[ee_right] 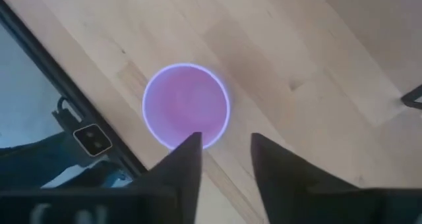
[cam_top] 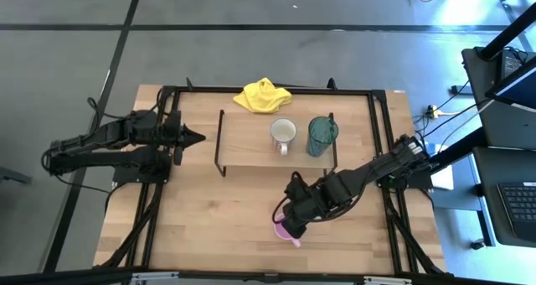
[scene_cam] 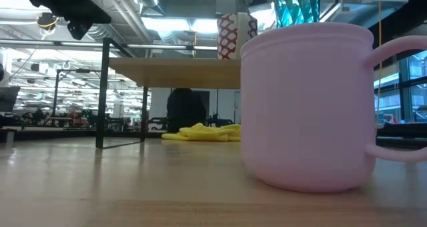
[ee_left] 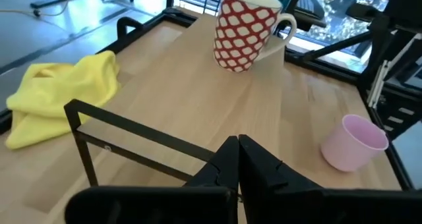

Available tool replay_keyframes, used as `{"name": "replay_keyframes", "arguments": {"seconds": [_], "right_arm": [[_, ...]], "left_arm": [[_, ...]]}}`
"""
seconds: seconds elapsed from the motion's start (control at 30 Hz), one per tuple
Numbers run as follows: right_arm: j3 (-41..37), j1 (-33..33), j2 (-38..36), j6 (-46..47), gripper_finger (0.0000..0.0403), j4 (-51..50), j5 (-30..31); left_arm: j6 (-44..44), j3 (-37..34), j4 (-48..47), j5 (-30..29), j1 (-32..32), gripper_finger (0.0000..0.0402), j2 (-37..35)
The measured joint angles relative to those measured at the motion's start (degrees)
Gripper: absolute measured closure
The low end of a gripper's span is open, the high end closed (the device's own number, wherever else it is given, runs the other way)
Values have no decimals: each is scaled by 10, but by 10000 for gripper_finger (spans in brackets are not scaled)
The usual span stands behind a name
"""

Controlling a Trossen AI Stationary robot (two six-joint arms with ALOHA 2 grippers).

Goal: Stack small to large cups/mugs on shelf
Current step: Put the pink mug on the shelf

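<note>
The small pink mug [cam_top: 287,231] stands upright on the tabletop near the front, with its handle [scene_cam: 400,100] showing in the low view. My right gripper [ee_right: 224,151] hovers open just above it, one fingertip [ee_right: 193,143] over the mug's rim [ee_right: 186,105], and I see no touch. The white mug with a red pattern [ee_left: 247,29] and the teal cup [cam_top: 322,135] stand on the shelf board [cam_top: 247,142]. My left gripper [ee_left: 237,159] is shut and empty at the shelf's left end [cam_top: 197,137].
A yellow cloth [cam_top: 262,96] lies on the table behind the shelf. The shelf stands on thin dark wire legs [scene_cam: 105,93]. A dark metal frame [cam_top: 381,117] runs around the tabletop. The left part of the shelf board [ee_left: 165,99] is bare.
</note>
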Motion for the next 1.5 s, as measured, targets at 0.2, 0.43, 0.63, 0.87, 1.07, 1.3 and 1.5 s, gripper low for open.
{"name": "replay_keyframes", "arguments": {"seconds": [0.2, 0.43, 0.63, 0.87, 1.07, 1.3, 1.5], "right_arm": [[0, 0, 33, 23, 214, -1, -24], [0, 1, 69, 41, 201, 0, -39], [0, 1, 92, 49, 201, 15, -60], [-1, 0, 121, 65, 201, 19, -70], [0, -11, 122, 66, 202, 20, -47], [0, -26, 138, 57, 243, 25, -58], [0, -25, 144, 49, 268, 27, -69]], "left_arm": [[-29, 0, -31, -27, -36, 401, -1], [-48, 0, -50, -61, -70, 401, -3], [-57, 0, -50, -62, -84, 401, -3], [-57, 0, -55, -74, -89, 401, -3], [-57, 0, -65, -74, -89, 401, -3], [-57, 0, -66, -74, -89, 401, -3], [-57, 0, -75, -74, -89, 401, -3]]}}
